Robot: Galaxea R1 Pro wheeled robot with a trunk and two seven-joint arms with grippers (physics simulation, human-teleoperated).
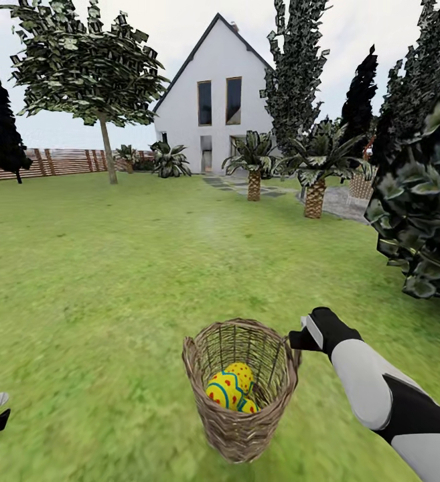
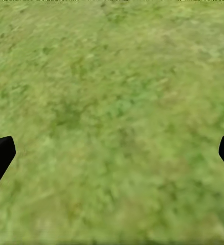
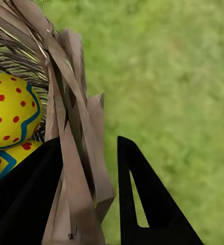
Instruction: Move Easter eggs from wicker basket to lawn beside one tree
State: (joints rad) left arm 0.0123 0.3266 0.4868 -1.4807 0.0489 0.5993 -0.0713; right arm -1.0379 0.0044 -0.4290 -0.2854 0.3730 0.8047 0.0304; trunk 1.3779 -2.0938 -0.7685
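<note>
Plainly, nothing is done yet: the Easter eggs [image 1: 232,389] lie in the wicker basket [image 1: 240,428] held above the lawn [image 1: 112,281] (two show clearly, a third peeks below). Your right hand [image 3: 89,194] straddles the basket's rim, one finger inside, one outside, seemingly clamped on the wicker. Your left hand [image 2: 112,158] hangs spread wide over bare grass. All three eggs remain to carry to a tree [image 1: 106,144].
</note>
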